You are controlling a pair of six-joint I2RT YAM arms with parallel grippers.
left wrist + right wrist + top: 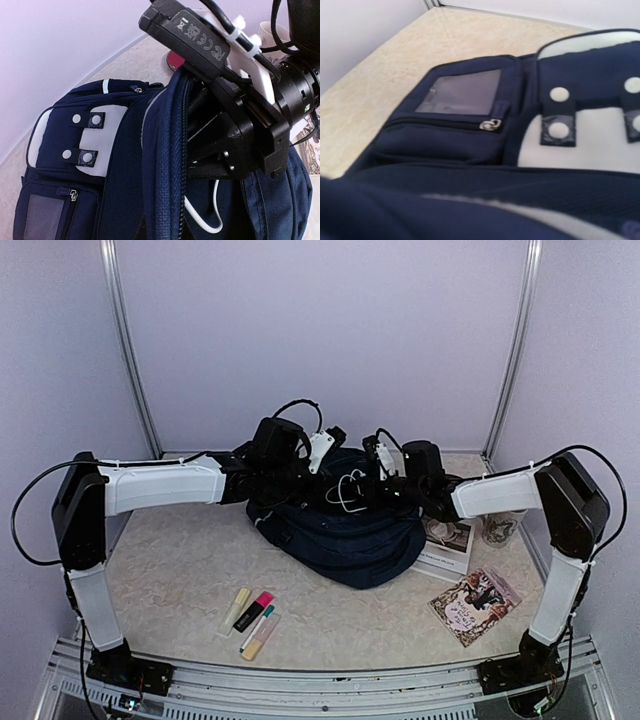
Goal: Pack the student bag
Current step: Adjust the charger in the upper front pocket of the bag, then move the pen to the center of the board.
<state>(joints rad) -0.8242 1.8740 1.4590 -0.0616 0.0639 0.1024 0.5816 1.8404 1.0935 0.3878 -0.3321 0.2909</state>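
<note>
CE mark on black wrist module (pixel 192 30). Student bag (pixel 350 535) navy, grey snap-tab patches (pixel 107 145), zipper (pixel 181 165) open. Left gripper (pixel 305 478) fingers together; right gripper (pixel 372 490) cannot tell.

L end effector (pixel 328 466) closed.

Robot lab cell, not a home. Plain pale panel walls (pixel 320 330) beyond and either side of my fingers (pixel 210 127), metal corner posts (pixel 128 350), speckled tabletop (pixel 180 570) under them, slotted aluminium rail (pixel 320 680) behind them carrying both arm bases.
</note>
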